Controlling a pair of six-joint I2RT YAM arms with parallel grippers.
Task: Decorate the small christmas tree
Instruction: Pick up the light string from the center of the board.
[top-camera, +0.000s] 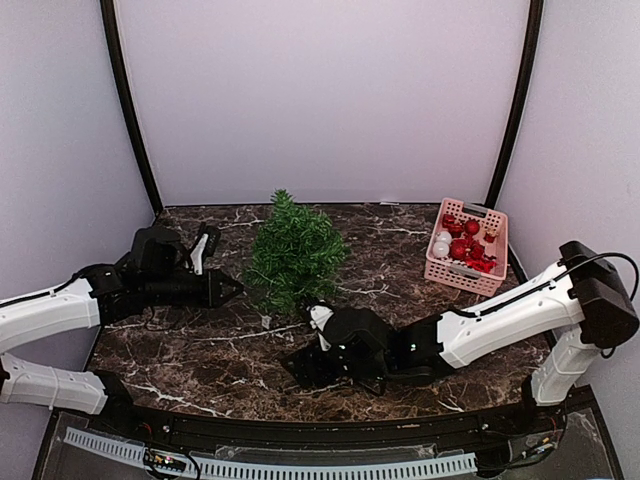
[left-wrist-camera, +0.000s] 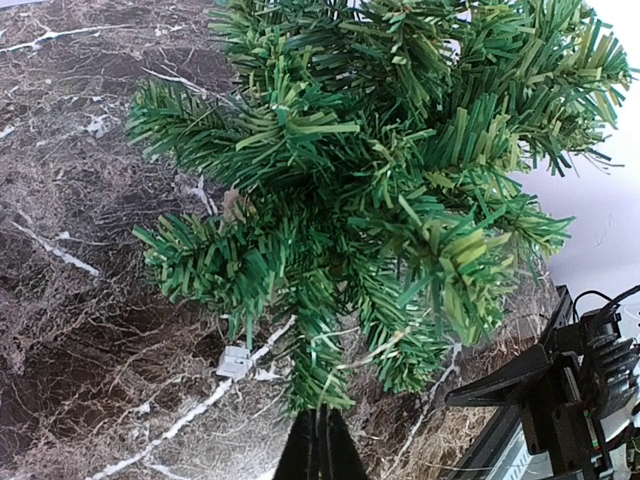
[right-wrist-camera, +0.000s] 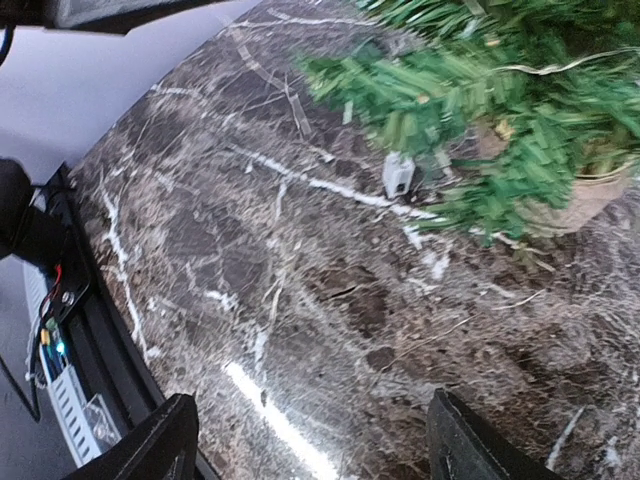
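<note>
Right now, I see:
tree: small christmas tree (top-camera: 295, 250) upright, mid-table (top-camera: 190, 365), toward the back.
left gripper (top-camera: 235, 289): fingers pressed together, empty, tip at the left branches.
right gripper (right-wrist-camera: 315, 450): fingers spread, empty, low before the tree.

A small, bushy, dark green artificial christmas tree (top-camera: 295, 250) stands upright near the back middle of the dark brown, white-veined marble-patterned desk (top-camera: 190, 345). The left gripper (top-camera: 233, 289), its jaws pressed together to a point, is raised just beside the tree's left branches. The right gripper (top-camera: 303, 362) hangs low over the desk in front of the tree. At the back right sits a pink plastic basket (top-camera: 450, 275) holding red and white ball ornaments (top-camera: 462, 243).
</note>
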